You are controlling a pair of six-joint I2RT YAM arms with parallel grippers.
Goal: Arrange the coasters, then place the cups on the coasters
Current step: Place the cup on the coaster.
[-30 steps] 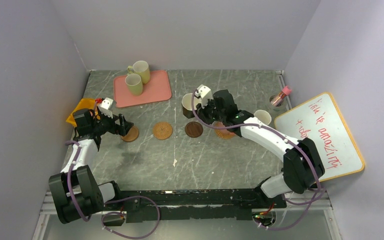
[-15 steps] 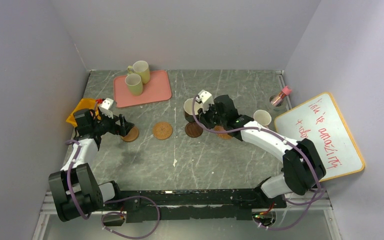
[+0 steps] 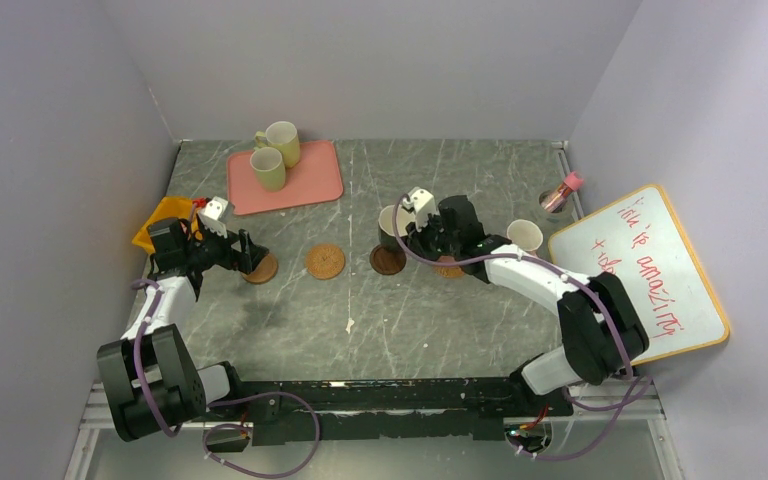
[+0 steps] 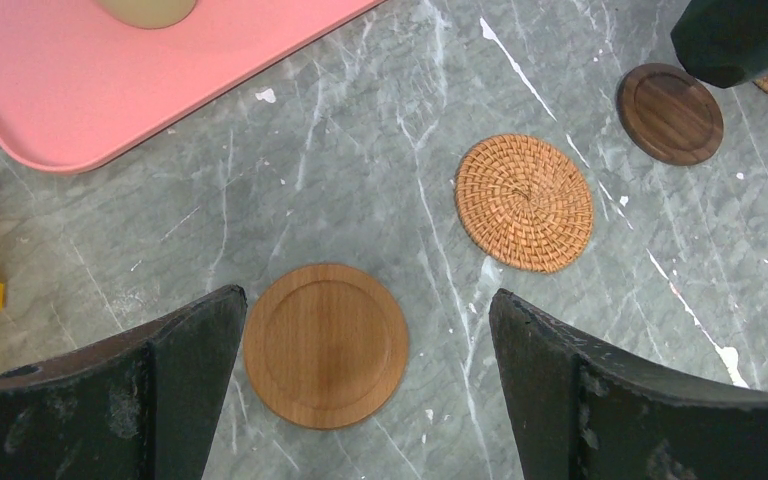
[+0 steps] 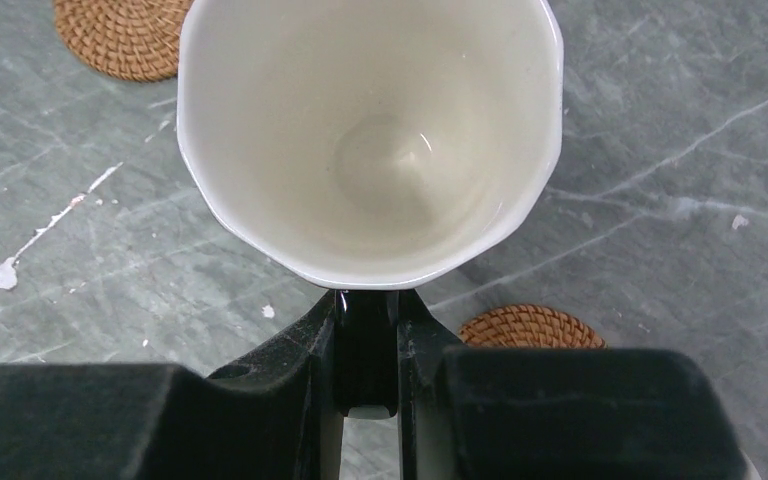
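My right gripper (image 3: 412,236) is shut on the black handle (image 5: 365,350) of the black cup (image 3: 390,224), whose pale inside (image 5: 370,130) fills the right wrist view. The cup hangs upright just beyond the dark brown coaster (image 3: 388,262) (image 4: 670,113). My left gripper (image 4: 365,300) is open, its fingers (image 4: 190,350) either side of a tan wooden coaster (image 4: 325,345) (image 3: 259,268) lying flat. A woven coaster (image 3: 325,261) (image 4: 525,203) lies between those two. Another woven coaster (image 3: 449,267) (image 5: 530,327) is partly hidden under the right arm. Two yellow-green cups (image 3: 269,168) (image 3: 282,143) stand on the pink tray (image 3: 315,180).
A pale cup (image 3: 525,236) stands right of the right arm. A small jar with a pink lid (image 3: 561,193) is at the far right, by a whiteboard (image 3: 650,270) leaning on the wall. An orange-yellow object (image 3: 158,222) lies at the left wall.
The right gripper has carried the black cup nearer and slightly right, to the dark brown coaster's far edge. The left arm has not moved.
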